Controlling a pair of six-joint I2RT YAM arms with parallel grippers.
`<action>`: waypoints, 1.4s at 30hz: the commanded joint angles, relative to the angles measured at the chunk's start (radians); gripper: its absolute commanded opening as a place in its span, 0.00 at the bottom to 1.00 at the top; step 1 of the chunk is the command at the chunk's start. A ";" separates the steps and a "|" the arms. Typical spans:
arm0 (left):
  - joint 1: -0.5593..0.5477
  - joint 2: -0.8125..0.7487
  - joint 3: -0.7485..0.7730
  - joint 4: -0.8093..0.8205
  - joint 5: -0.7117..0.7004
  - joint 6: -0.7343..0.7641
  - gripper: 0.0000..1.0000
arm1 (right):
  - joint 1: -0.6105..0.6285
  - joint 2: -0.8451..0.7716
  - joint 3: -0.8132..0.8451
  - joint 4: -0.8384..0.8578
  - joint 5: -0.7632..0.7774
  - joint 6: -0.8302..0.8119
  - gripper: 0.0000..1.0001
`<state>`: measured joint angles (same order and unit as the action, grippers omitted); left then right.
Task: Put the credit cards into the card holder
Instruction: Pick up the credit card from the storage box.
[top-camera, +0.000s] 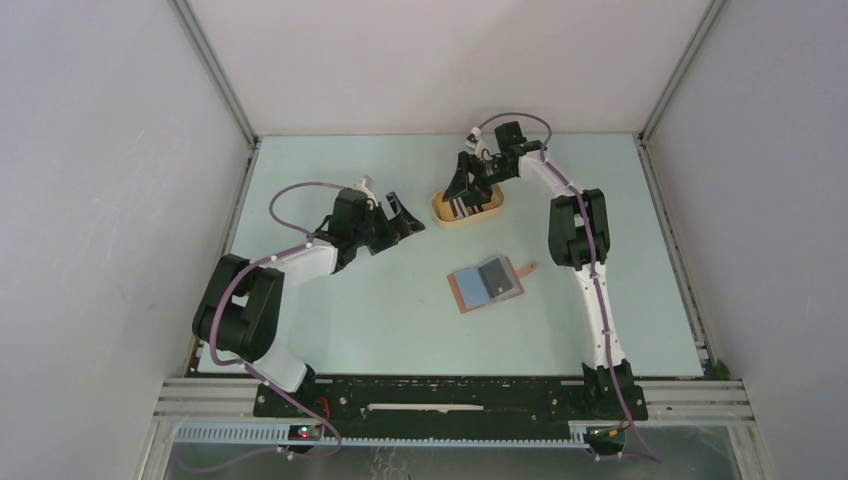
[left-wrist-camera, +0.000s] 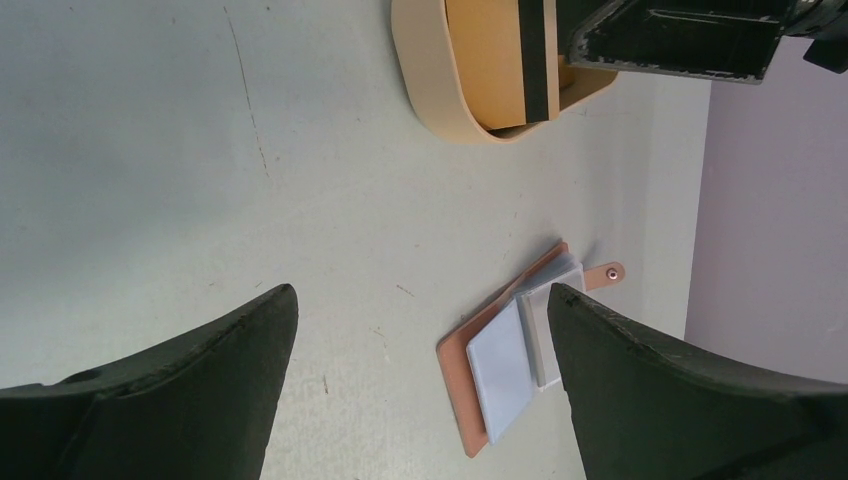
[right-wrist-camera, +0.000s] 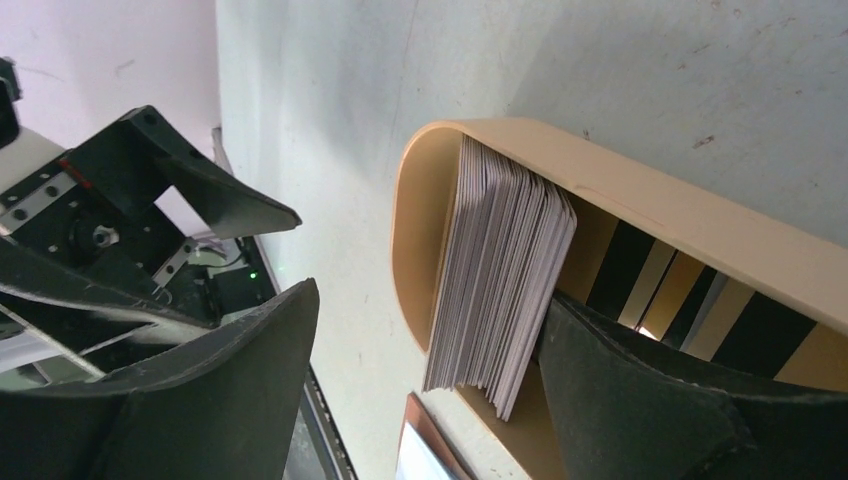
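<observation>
Credit cards (right-wrist-camera: 500, 290) stacked on edge in tray; card holder (top-camera: 487, 284) open flat mid-bench.
The stack stands at one end of the yellow oval tray (right-wrist-camera: 700, 220), with striped cards flat beside it. A blue-grey card (top-camera: 468, 288) and a dark card (top-camera: 495, 277) lie on the holder (pocketed or loose, cannot tell), snap tab out sideways. Right jaws open, straddling the stack: one finger inside the tray just beside it, the other outside the wall. Left jaws wide open over bare bench (top-camera: 350, 300), apart from the tray, gripping nothing.

A yellow oval tray (left-wrist-camera: 427, 85) rests, apparently flat, on the table (top-camera: 350, 300).
</observation>
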<state>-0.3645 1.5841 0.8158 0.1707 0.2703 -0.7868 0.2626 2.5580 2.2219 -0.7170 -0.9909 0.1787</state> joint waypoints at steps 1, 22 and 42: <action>-0.007 0.001 0.065 0.024 0.018 -0.005 1.00 | 0.031 0.026 0.056 -0.045 0.041 -0.038 0.86; -0.007 0.004 0.064 0.024 0.020 -0.005 1.00 | -0.027 -0.058 0.012 0.010 -0.072 0.031 0.74; -0.007 0.006 0.061 0.028 0.020 -0.008 1.00 | -0.082 -0.058 0.005 -0.015 0.001 0.004 0.62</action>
<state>-0.3649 1.5845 0.8158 0.1707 0.2745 -0.7868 0.1909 2.5698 2.2295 -0.7361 -0.9997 0.1848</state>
